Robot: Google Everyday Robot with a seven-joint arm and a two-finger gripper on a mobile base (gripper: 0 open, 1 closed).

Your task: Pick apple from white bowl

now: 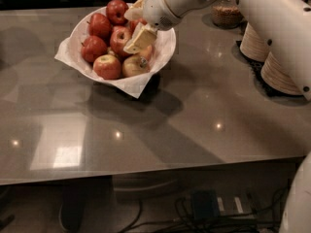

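On the grey worktop (pixel 194 130) the white bowl (pixel 166 50) holds red apples (pixel 107 66), and the tool (pixel 139 23), part open, reaches among them; best seat one apple squarely, then lift straight.

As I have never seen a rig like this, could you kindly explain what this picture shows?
This is a mobile robot with one white arm, which comes in from the upper right. There is a single camera view, looking down on a grey table. The arm ends in a gripper, which hangs low over the white bowl, right among the red apples. It holds no apple. Stacks of paper plates stand at the table's right edge.
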